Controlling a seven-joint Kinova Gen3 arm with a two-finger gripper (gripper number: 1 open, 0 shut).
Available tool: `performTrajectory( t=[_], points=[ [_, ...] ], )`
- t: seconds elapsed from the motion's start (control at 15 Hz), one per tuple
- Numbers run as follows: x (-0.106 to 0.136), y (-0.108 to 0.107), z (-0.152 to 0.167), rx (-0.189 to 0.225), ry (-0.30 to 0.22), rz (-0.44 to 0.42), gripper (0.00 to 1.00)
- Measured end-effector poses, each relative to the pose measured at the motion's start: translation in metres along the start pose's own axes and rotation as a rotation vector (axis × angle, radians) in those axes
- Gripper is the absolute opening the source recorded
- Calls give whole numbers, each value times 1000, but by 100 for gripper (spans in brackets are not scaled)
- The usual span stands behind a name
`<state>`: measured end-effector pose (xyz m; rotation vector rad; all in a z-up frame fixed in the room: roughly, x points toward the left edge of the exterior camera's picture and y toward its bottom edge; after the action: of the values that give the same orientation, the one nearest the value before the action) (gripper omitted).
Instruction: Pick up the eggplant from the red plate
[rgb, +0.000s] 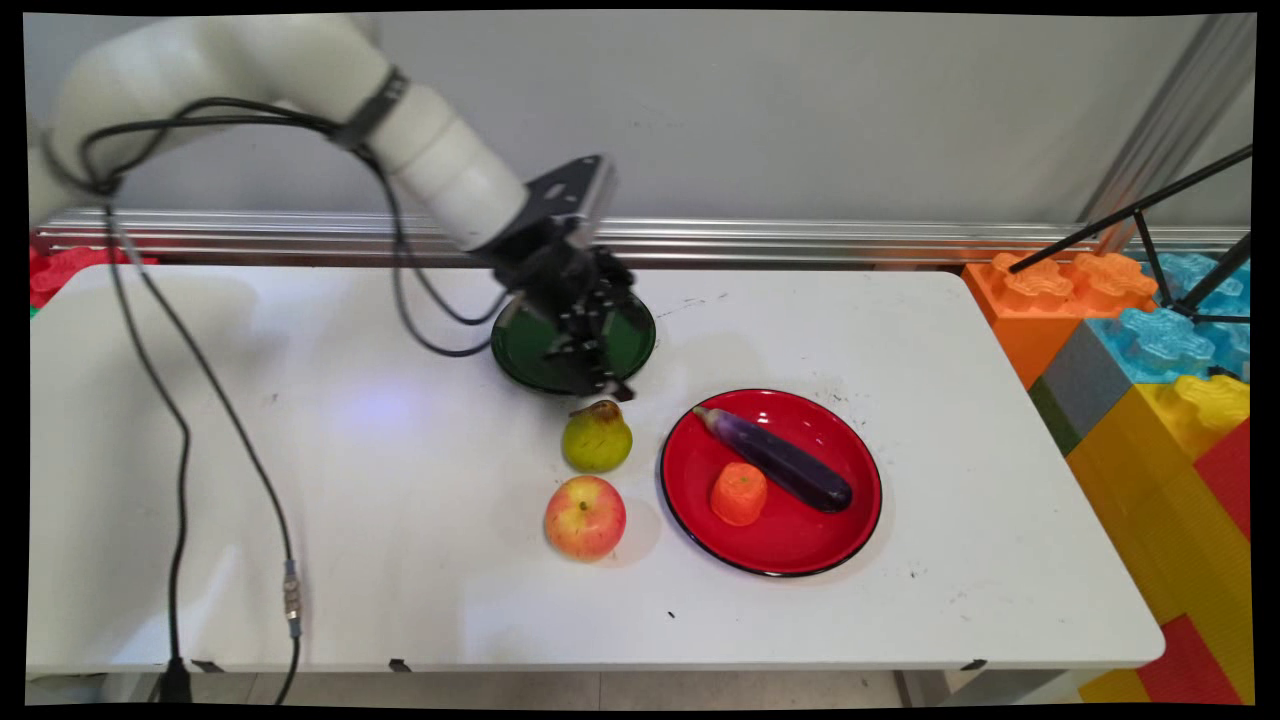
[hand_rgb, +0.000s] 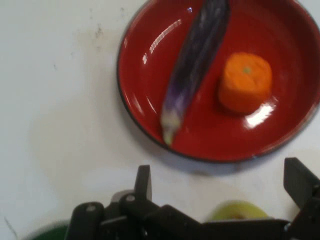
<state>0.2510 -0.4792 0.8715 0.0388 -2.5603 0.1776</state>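
1. Hanging down well to the left of the red plate (rgb: 790, 545), the arm's black cables (rgb: 180, 450) trail over the worktop (rgb: 400, 600) and past its near edge.
2. Farther along, up and to the left of the red plate, stands a dark green plate (rgb: 632, 335). Nothing can be seen in the part of it that shows, but the arm covers much of it.
3. The gripper (rgb: 610, 388) hangs over the green plate's near rim, tilted towards the red plate. In the hand view its fingers (hand_rgb: 143, 180) stand wide apart with nothing between them, so it carries nothing.
4. Just below the gripper and just left of the red plate, a yellow-green pear (rgb: 597, 440) sits on the bare worktop. It is the nearest thing to the fingers, but they do not touch it.
5. A red and yellow apple (rgb: 585, 517) sits close in front of the pear, also left of the red plate and on the bare worktop.
6. The red plate holds two things: a purple eggplant (rgb: 780, 462) lying slantwise across it and an orange carrot piece (rgb: 739, 493) just beside the eggplant, towards the plate's near left.
7. Well to the right of the red plate, beyond the worktop's edge, big toy blocks (rgb: 1150, 400) are stacked in orange, blue, yellow and red.
8. No brand, label or lettering can be read on any of these things.
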Motion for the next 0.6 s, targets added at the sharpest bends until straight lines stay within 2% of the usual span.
performTrajectory(
  t=[0.33,0.6],
  points=[
    [33,-23,39,-5,5,127,100],
    [49,-35,65,-11,-15,220,100]
  ],
)
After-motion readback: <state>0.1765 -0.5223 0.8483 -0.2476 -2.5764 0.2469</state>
